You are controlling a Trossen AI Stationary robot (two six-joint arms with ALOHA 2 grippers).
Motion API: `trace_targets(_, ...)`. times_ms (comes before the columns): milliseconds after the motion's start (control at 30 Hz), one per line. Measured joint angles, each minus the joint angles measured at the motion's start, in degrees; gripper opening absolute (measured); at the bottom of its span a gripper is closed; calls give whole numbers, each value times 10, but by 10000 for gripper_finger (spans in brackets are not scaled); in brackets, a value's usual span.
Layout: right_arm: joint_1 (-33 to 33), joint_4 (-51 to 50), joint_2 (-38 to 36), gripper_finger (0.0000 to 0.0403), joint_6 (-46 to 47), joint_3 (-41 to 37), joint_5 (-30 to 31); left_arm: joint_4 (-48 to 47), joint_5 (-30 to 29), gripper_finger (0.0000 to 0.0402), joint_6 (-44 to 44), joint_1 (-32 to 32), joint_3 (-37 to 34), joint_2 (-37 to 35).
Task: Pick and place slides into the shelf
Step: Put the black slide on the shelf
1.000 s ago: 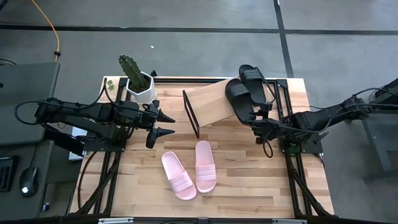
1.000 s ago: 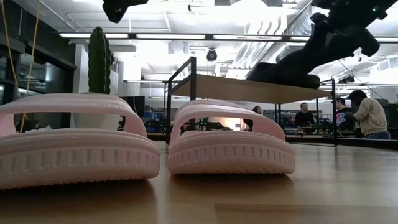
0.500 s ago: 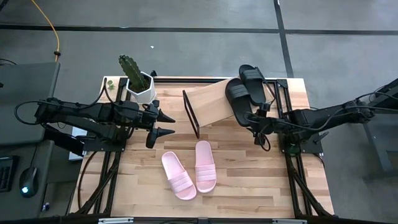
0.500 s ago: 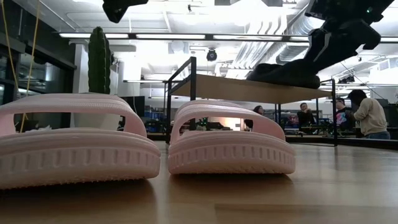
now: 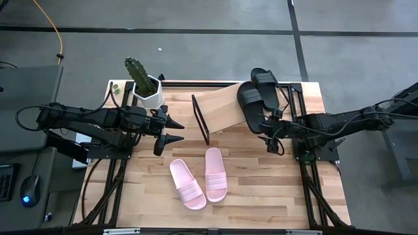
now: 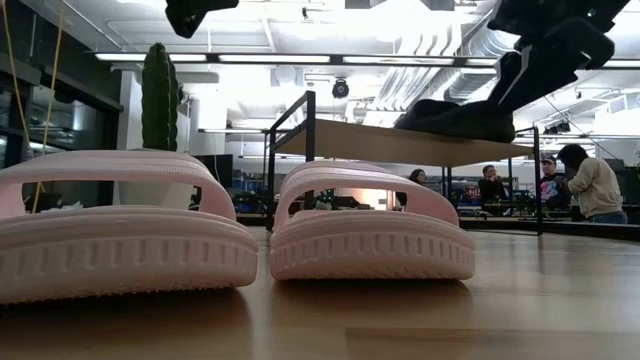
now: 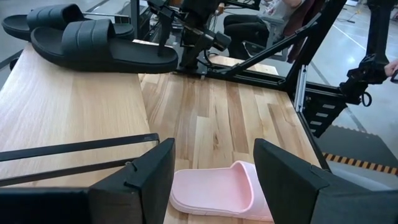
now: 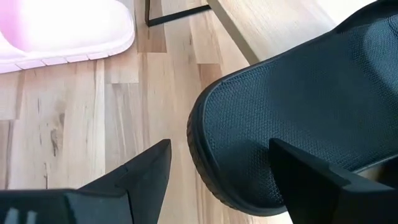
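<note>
Starting at the left of the high view, the left claw (image 5: 171, 130) hangs over the counter (image 5: 261, 189) with its fingers spread apart and nothing in them. Just above it in the frame, a cactus in a white pot (image 5: 145, 88) stands at the counter's upper left corner. Below the middle of the frame, the two pink slides (image 5: 198, 177) lie side by side on the counter, touching nothing else. Above them, the shelf (image 5: 222, 108) stands at the upper middle. The two black slides (image 5: 258, 98) lie on its right end, one beside the other, and the nearer one's heel sticks out past the shelf's edge. The right claw (image 5: 272, 134) is just beside that heel, fingers released and holding nothing. In the low view, people (image 6: 590, 185) show far off at the right.
</note>
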Motion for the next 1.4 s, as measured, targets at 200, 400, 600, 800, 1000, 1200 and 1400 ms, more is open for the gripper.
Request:
trace_targets(200, 0, -1, -14, 257, -13, 32, -4, 0, 0, 207, -1, 0, 0, 0)
trace_targets(400, 0, -1, -19, 257, -38, 73, 0, 0, 0, 207, -1, 0, 0, 0)
trace_targets(600, -7, -3, -18, 256, -58, 84, 74, 0, 0, 207, -1, 0, 0, 0)
trace_targets(800, -51, 3, -18, 220, -52, 84, 76, 0, 0, 207, -1, 0, 0, 0)
trace_targets(1000, -87, 24, -18, 123, -51, 83, 41, 0, 0, 207, -1, 0, 0, 0)
trace_targets(1200, -112, 43, -3, 12, -67, 83, 0, 0, 0, 207, -1, 0, 0, 0)
trace_targets(1400, -142, 54, 42, 4, -76, 83, -16, 0, 0, 207, -1, 0, 0, 0)
